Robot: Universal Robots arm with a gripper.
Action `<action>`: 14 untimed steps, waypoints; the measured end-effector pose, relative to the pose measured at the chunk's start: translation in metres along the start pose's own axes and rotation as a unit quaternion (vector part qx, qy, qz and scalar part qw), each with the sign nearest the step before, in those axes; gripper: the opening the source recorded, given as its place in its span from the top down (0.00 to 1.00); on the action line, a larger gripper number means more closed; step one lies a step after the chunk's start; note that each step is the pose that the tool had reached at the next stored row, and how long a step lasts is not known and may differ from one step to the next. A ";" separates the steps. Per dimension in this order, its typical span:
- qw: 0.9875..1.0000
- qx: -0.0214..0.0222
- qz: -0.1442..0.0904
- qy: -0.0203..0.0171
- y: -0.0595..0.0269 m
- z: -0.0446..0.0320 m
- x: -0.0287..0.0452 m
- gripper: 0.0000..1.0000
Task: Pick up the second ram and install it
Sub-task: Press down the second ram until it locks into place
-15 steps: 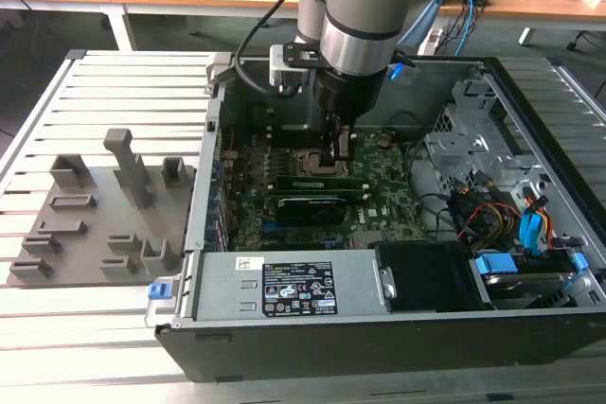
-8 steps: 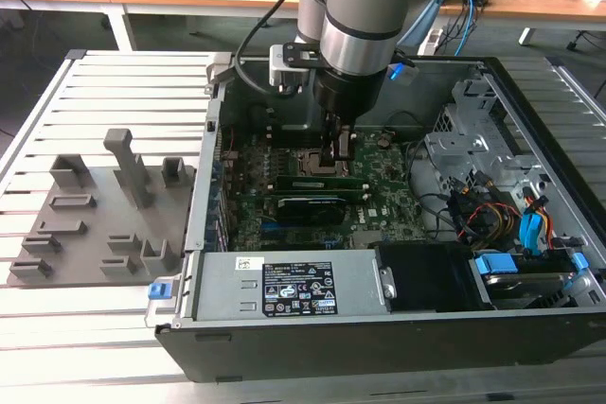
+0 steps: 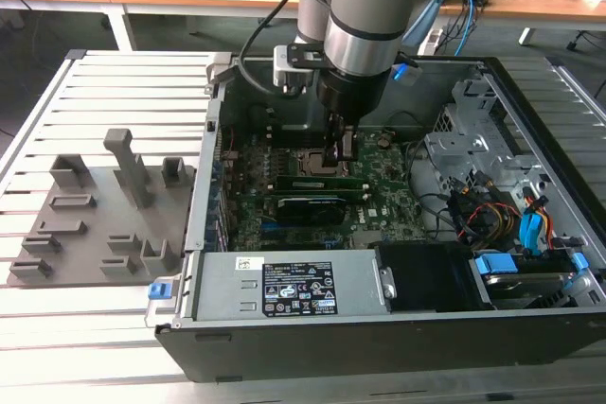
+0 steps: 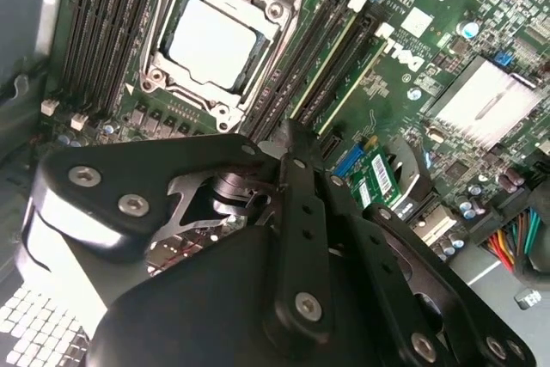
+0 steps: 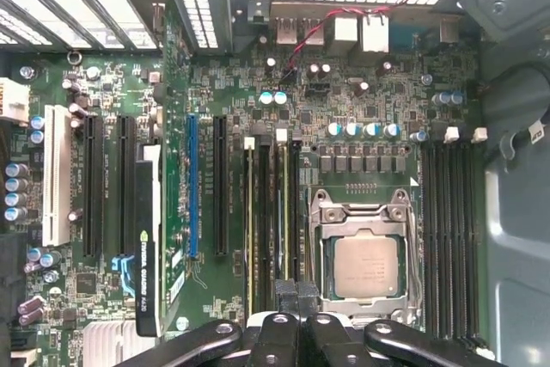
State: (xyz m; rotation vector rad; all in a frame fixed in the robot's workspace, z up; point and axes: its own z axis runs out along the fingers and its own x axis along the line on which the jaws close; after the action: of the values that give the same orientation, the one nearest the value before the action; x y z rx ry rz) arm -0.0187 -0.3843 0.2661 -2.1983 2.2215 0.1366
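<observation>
We see the gripper (image 3: 338, 150) lowered into the open computer case (image 3: 530, 328), its fingers drawn together with nothing visibly between them, their tips just above the memory slots beside the CPU socket (image 5: 367, 257). The second ram (image 5: 285, 212) stands seated in one of those slots, a thin green stick next to another stick (image 5: 250, 221), and in the exterior view the pair lie at the frame's centre as two green strips just below the gripper. Further out, the black graphics card (image 3: 308, 207) sits below them, and a grey parts tray (image 3: 85, 224) rests at centre left on the slatted table (image 3: 114, 82).
</observation>
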 end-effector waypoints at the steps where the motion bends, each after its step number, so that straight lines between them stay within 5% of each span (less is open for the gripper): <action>1: 1.000 0.000 0.000 0.000 -0.0046 0.0018 0.0001 0.89; 6: 1.000 -0.001 0.000 0.000 -0.0155 0.0084 0.0006 0.89; 8: 1.000 -0.003 0.000 0.000 -0.0360 0.0163 0.0010 0.89; 10: 1.000 -0.004 0.000 0.000 -0.0441 0.0230 0.0014 0.89; 14: 1.000 -0.004 0.000 0.000 -0.0481 0.0306 0.0019 0.89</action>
State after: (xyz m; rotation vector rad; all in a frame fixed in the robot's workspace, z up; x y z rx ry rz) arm 0.0277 -0.3845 0.2329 -2.2017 2.2260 0.1461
